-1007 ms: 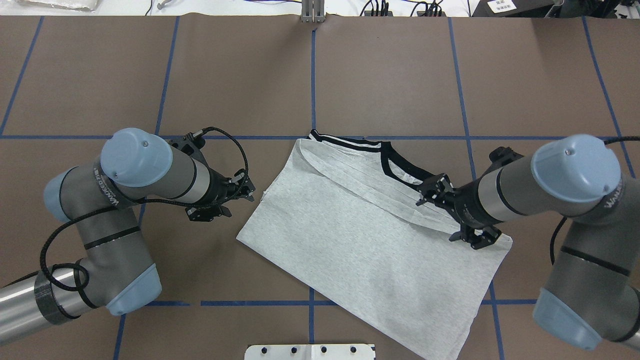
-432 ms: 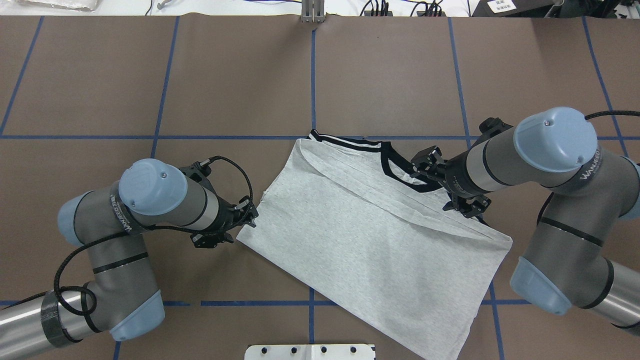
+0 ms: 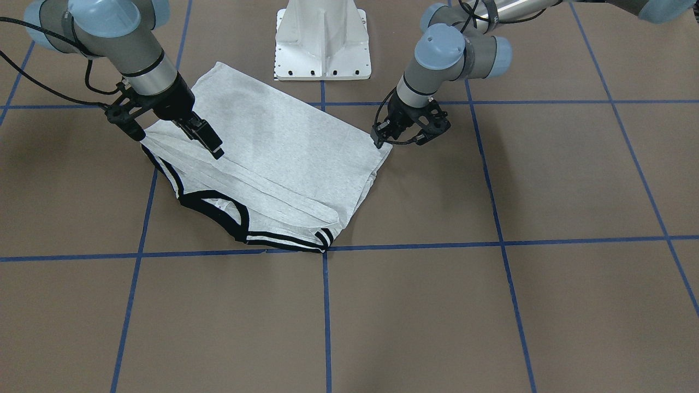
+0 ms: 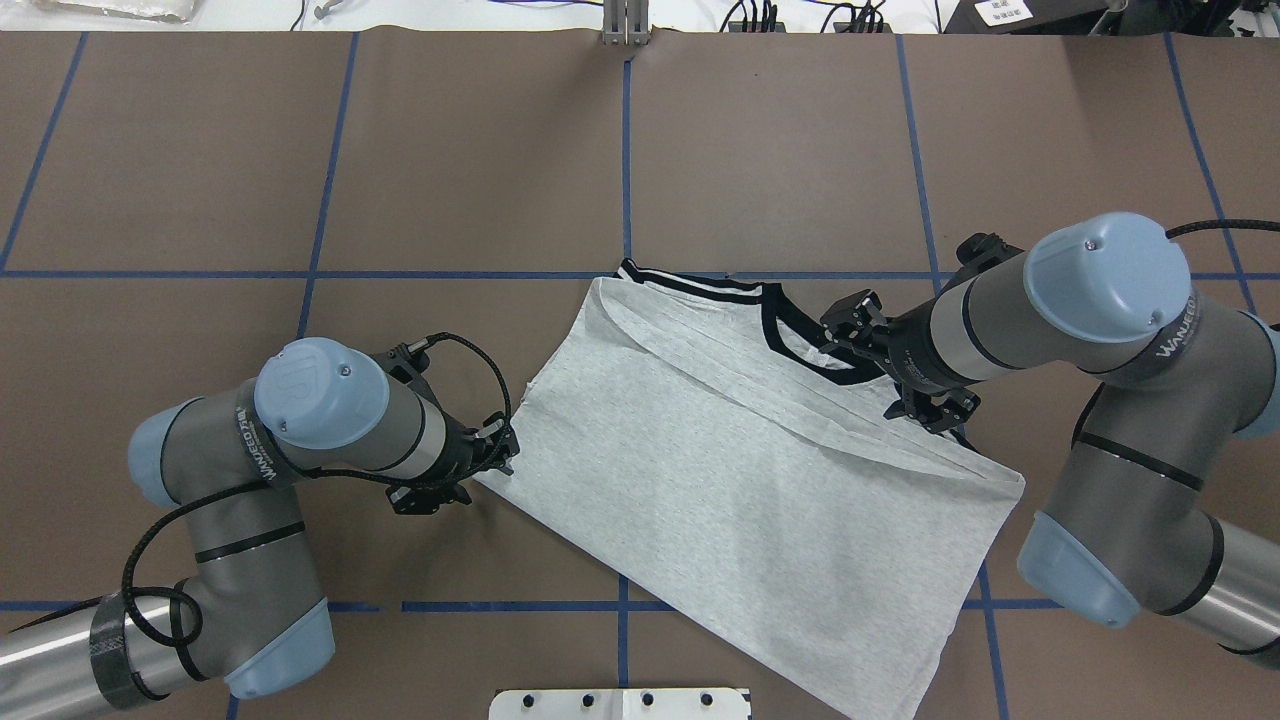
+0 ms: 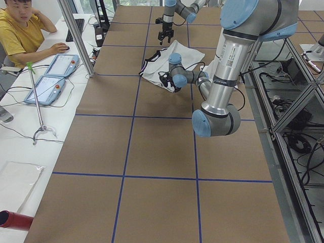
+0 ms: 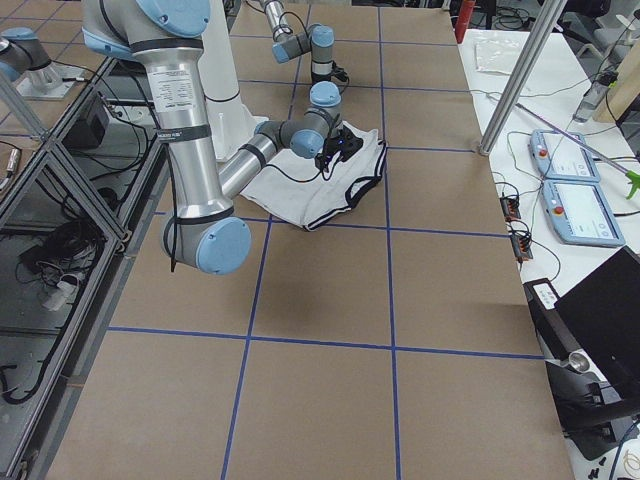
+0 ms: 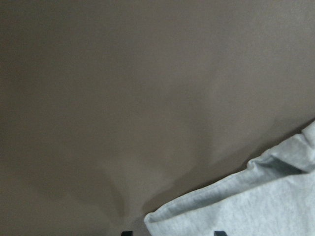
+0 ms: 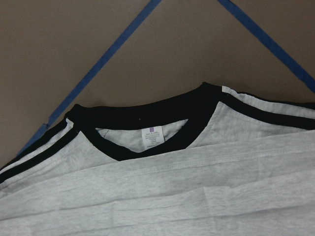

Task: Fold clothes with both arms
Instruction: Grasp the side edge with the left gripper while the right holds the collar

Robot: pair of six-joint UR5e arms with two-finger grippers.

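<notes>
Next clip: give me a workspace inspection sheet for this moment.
Surface: brown table marked with blue tape lines.
Job's things: grey shirt lies flat, partly folded, black collar toward the far side.
Clutter: nothing seen on the table.
Grippers: left gripper open at the shirt's corner; right gripper open over the collar end.
Cables: black cable loops along the left arm.
Surroundings: a person sits at a side desk with two control pads.
</notes>
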